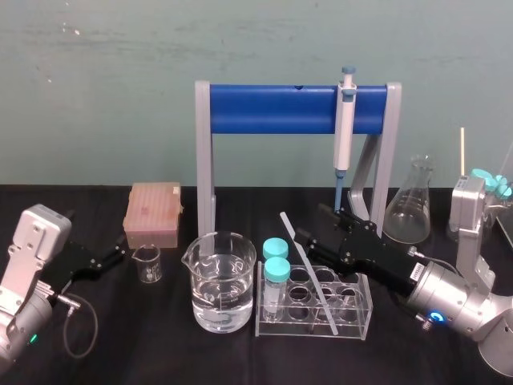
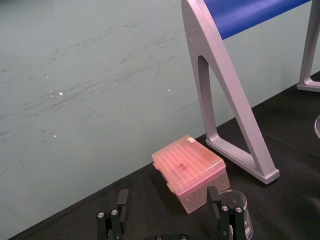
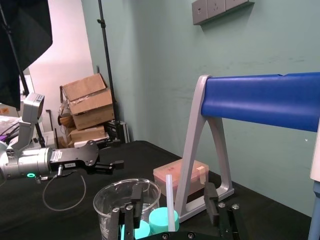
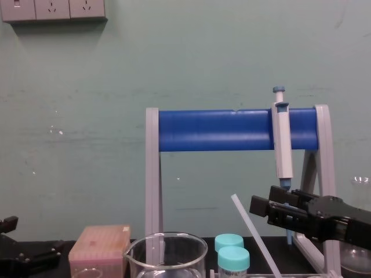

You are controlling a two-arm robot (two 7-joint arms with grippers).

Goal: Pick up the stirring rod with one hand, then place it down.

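Propped aslant in the tube rack [image 1: 276, 329], the stirring rod [image 1: 309, 273] is no longer gripped. The right gripper [image 1: 309, 228] is held spread wide just beside its upper part; backing away from the rod is next. The left gripper [image 1: 119, 255] is parked, fingers apart.

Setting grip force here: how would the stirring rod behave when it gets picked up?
Likely stiff: the stirring rod leans straight in the test tube rack, with no sag. Probably slippery and apt to roll once laid flat, since it looks smooth, thin and round. The right gripper, open, straddles it; the left gripper sits idle.
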